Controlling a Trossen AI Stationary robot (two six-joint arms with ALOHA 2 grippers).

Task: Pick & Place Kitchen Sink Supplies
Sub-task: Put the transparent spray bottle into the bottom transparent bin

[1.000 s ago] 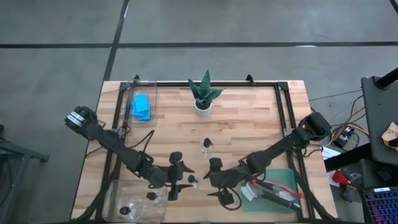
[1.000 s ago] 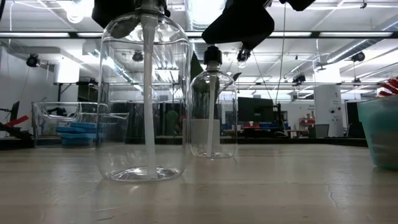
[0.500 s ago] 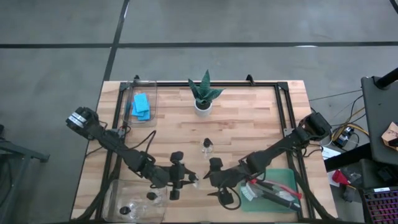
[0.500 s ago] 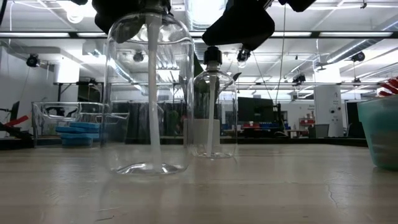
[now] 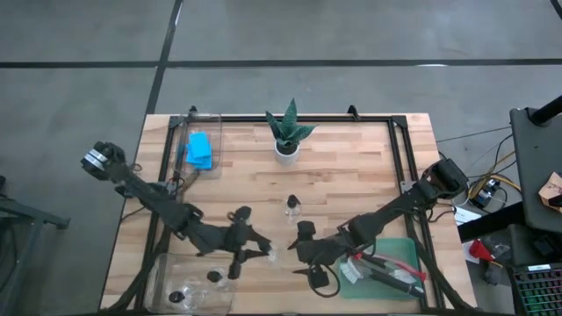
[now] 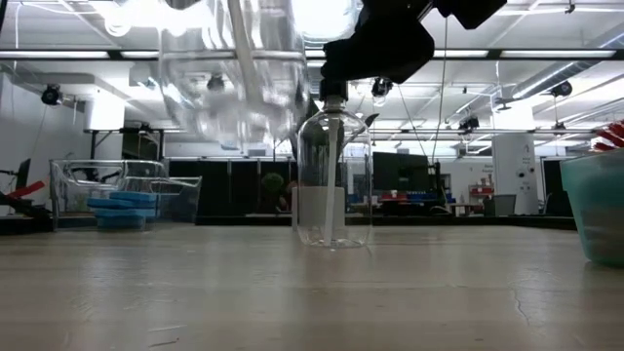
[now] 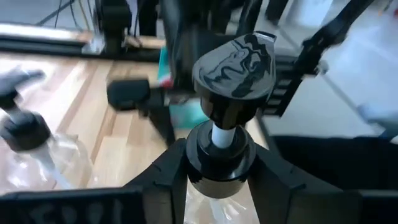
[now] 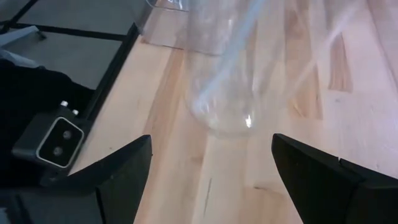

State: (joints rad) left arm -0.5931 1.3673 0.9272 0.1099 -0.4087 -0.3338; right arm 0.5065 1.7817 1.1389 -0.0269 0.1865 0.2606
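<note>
Near the front-left part of the table [image 5: 351,175], the left gripper [image 5: 250,253] is clamped on the neck of a clear pump bottle [image 6: 229,83], just under its black pump cap [image 7: 235,65]; the low view shows this bottle raised clear of the wood and tilted, its base off the surface. The left wrist view confirms both dark fingers [image 7: 165,171] pressed against the collar on either side. A second clear bottle [image 6: 332,190] with a black cap stands upright on the table near centre. The right gripper [image 5: 309,268] hangs just right of the left one, fingers spread wide with nothing between them; its wrist view looks down past the raised bottle's rounded base. Blue sponges [image 5: 200,149] lie stacked in a clear bin [image 5: 189,123] at the back-left. A second clear bin [image 5: 162,268] at the front-left holds what look like two more small black-capped bottles, though detail is poor. Brushes [image 5: 386,268] with red and black handles lie in the green tray [image 5: 406,253] at the front-right. The potted plant [image 5: 287,132] stands at back centre.
</note>
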